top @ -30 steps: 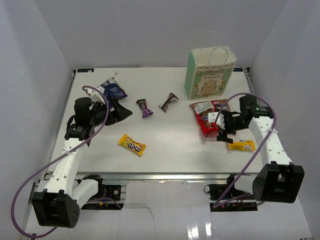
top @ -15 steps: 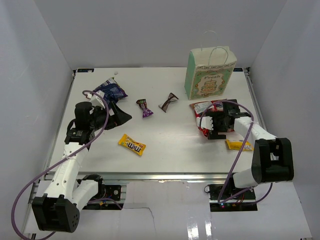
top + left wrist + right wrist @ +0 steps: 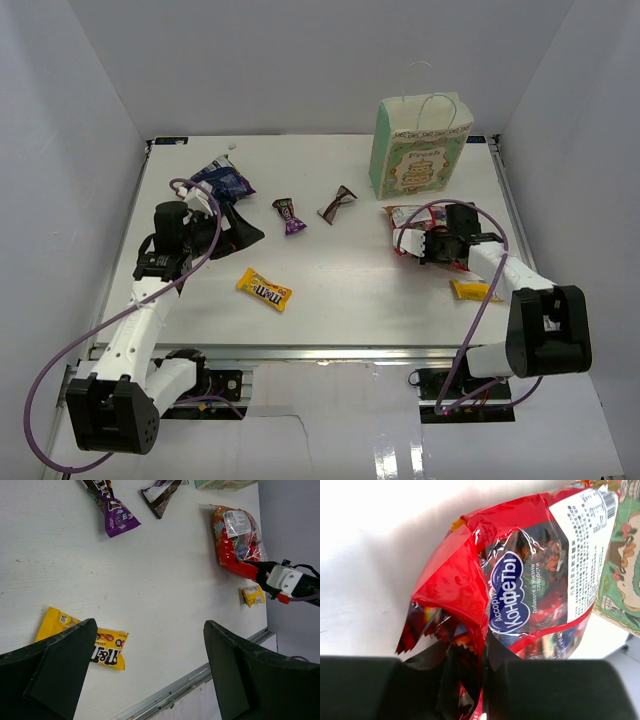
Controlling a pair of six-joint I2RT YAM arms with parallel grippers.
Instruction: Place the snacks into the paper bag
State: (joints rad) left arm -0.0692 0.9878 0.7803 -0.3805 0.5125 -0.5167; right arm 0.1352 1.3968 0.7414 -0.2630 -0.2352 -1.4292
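On the right side of the desk [image 3: 340, 300], the right jaws were pressed together on the near, crimped edge of the glossy red candy bag [image 3: 408, 215] [image 3: 520, 595] [image 3: 235, 535]. In the right wrist view, that red film ran down into the narrow seam between the two black fingers [image 3: 395, 685], with almost no gap left. A blue oval on the bag read "Конфеты", and a white label faced up. The bag's far end reached toward the mint-green paper bag [image 3: 420, 150] [image 3: 620, 580], which stood upright near the back edge with its white handles up. Whether the two touched could not be told.

The small yellow bar [image 3: 476, 291] [image 3: 254, 595] lay just beside the right arm [image 3: 500, 265], toward the front edge.

On the left side, the left jaws were spread wide and held nothing. The left wrist view showed bare desk between the fingers [image 3: 240, 680] and the yellow M&M's packet [image 3: 264, 289] [image 3: 85, 640] partly behind the left one. The crinkled dark-blue bag [image 3: 222, 180] lay just behind those jaws, toward the back. The purple wrapped candy [image 3: 289, 215] [image 3: 117, 517] and the brown wrapped candy [image 3: 338, 203] [image 3: 160, 492] lay near each other but apart at mid-desk, between the blue bag and the paper bag.
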